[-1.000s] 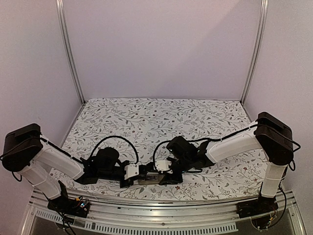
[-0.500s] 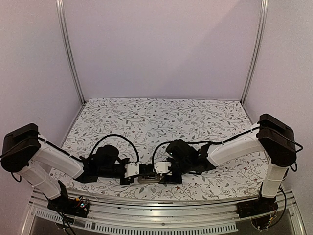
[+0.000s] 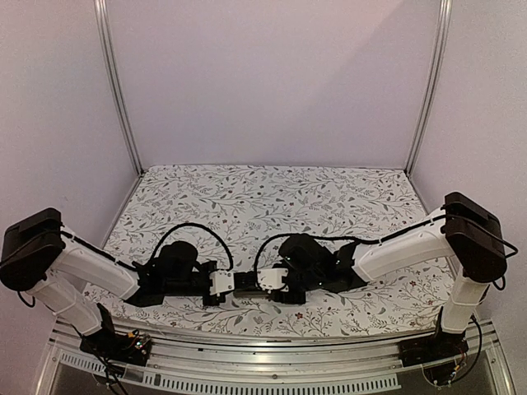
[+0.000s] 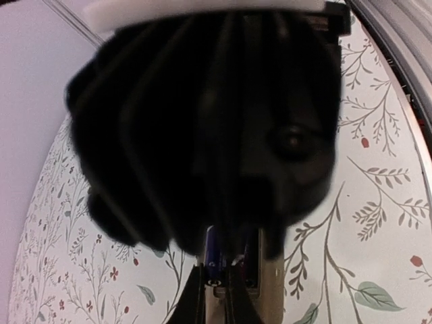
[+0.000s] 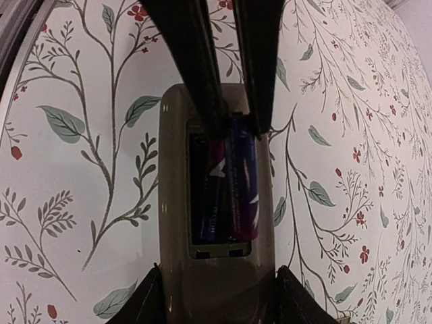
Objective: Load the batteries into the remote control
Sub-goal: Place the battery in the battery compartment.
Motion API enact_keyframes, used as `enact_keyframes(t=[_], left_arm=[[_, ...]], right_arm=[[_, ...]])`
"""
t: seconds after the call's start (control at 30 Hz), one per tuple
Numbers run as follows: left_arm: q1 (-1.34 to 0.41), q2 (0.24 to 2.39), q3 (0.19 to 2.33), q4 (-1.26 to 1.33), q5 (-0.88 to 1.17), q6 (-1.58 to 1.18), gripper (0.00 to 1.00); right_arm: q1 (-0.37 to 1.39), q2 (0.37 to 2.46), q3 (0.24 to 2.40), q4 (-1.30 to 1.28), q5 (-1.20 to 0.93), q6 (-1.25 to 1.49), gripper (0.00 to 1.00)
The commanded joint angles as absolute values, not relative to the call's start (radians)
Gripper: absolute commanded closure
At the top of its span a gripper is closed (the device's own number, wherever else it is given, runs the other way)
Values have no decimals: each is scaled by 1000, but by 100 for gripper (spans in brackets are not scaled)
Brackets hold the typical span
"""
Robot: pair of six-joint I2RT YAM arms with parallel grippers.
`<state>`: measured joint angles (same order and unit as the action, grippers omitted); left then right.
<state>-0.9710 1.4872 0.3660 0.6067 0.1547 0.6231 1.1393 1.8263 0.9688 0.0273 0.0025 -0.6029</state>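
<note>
In the top view we found left tool (image 3: 237, 285) and right tool (image 3: 258, 282) tip to tip over the surface (image 3: 272, 197); left wrist: tool pressed together on the batteries (image 4: 214, 260) in the recess; right wrist: tool pinching the remote control (image 5: 216, 283) by its sides, long axis toward the left tool.

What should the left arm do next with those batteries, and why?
Probably a gentle downward press with the left tool. Both batteries lie in the recess of the remote control, the left tool's closed tips sit at one end of them, and the right tool clamps the remote's sides, so seating them flat seems the remaining step.
</note>
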Motion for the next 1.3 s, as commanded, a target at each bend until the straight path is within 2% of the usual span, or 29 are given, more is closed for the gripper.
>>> enact_keyframes(t=[0.0, 0.77, 1.27], left_arm=[[-958, 1504, 367, 700, 97, 683, 100], [-952, 1463, 335, 608, 227, 782, 100], [-940, 1543, 371, 638, 187, 726, 100]], right_arm=[[1158, 1824, 960, 57, 42, -612, 100], [1160, 1828, 945, 72, 53, -614, 100], [1160, 1824, 936, 81, 64, -614, 100]])
